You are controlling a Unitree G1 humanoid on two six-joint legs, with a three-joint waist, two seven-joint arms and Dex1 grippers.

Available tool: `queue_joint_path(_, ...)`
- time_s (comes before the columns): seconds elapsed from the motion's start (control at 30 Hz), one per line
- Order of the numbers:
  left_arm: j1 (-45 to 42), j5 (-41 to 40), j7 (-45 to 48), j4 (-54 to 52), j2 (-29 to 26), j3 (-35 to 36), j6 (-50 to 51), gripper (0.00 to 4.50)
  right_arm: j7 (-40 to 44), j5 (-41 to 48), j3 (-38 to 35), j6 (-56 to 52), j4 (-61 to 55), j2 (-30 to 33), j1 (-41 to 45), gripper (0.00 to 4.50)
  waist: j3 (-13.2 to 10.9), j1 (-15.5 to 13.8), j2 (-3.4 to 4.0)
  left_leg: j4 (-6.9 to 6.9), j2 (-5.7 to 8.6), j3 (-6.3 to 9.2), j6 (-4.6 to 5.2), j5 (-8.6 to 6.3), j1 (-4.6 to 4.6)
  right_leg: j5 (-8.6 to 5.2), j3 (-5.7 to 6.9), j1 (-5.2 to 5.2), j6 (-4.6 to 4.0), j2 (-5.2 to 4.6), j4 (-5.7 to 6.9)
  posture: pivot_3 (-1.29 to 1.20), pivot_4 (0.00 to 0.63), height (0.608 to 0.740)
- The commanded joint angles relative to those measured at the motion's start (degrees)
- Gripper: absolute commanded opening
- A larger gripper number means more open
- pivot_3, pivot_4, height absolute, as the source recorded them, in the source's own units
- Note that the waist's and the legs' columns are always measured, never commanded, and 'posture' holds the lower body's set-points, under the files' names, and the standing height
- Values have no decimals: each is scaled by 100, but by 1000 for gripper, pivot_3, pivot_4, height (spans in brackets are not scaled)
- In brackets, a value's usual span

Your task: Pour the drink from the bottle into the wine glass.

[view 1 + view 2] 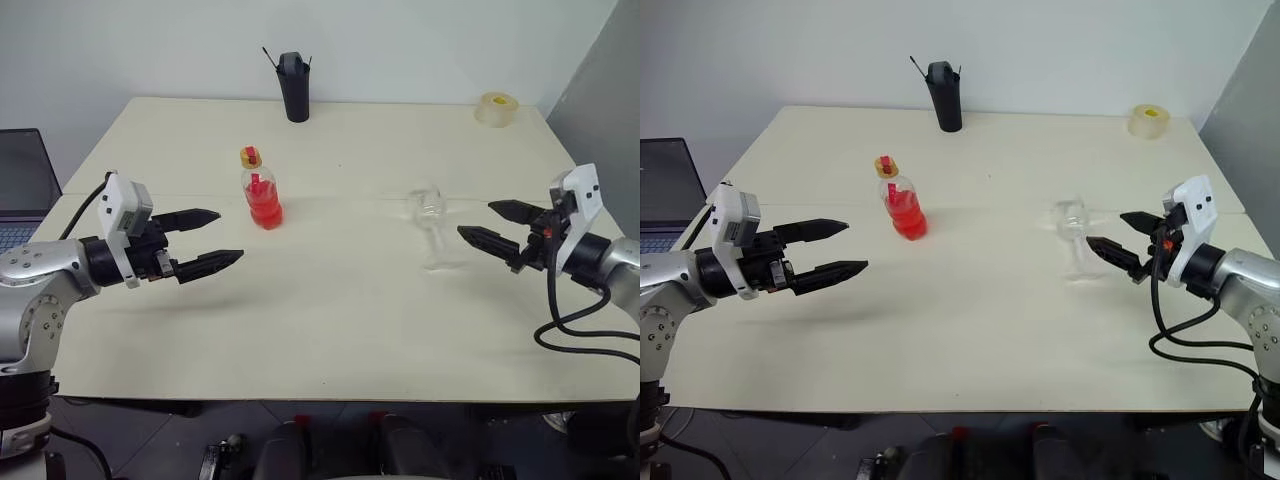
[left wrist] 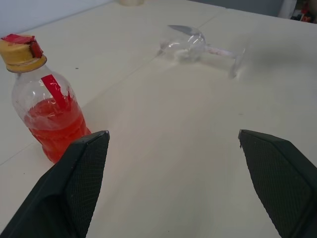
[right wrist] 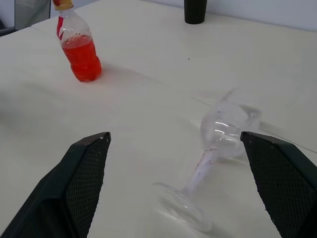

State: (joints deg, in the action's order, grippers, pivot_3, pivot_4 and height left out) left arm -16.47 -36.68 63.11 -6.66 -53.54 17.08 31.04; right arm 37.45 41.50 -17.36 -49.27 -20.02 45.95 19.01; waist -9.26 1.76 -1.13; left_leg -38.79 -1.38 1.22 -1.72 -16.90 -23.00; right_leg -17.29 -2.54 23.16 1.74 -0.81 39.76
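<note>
My left hand (image 1: 215, 238) hangs over the left part of the bench (image 1: 330, 330), fingers spread wide and grasping nothing. It points forward and inward, with the bottle (image 1: 260, 188) off to one side, so the open fingers are not yet lined up for a side grasp on the body.

The bottle stands upright just beyond that hand, apart from it. Its yellow cap (image 1: 250, 156) is on, and the drink (image 1: 264, 209) fills roughly the lower half. In my judgement the cap must come off before any pouring.

The wine glass (image 1: 430, 225) lies on its side right of centre, well apart from the bottle, which leaves room to tilt the bottle toward it. In the wrist views it looks tilted; I read that as the glass lying down, since the head views also show it on its side.

My right hand (image 1: 493, 222) hovers just beside the glass, fingers released and empty, aimed inward at it, placed to stand it up.

At the far edge stand a black cup (image 1: 294, 87) and a tape roll (image 1: 497, 108), clear of the work.
</note>
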Motion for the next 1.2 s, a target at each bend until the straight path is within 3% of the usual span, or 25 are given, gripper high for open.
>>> queue_joint_path(0.03,-66,-97,-90,-105,1,215,11,4473,1,157,-181,-1,-216,38,98,4500,0,0,0,0,0,0,0,0,0,0,0,0,0,0,0,0,150,740)
queue_joint_path(0.47,-448,356,-713,354,419,-21,-341,4473,-26,369,12,-122,-447,-39,145,4500,0,-3,0,0,1,1,0,0,0,0,1,0,0,0,0,0,150,740)
queue_joint_path(0.9,-533,1044,-2140,708,1569,-220,-577,4473,336,219,1191,-14,-592,-337,905,4500,2,-10,-3,-5,2,3,-1,0,-1,0,2,1,0,-15,5,0,150,740)
queue_joint_path(1.2,-695,1841,-3342,819,2336,-535,-937,4473,278,90,1539,37,-614,-686,1067,4500,3,-15,-4,-6,4,6,-1,1,-2,0,5,1,0,-26,8,0,150,740)
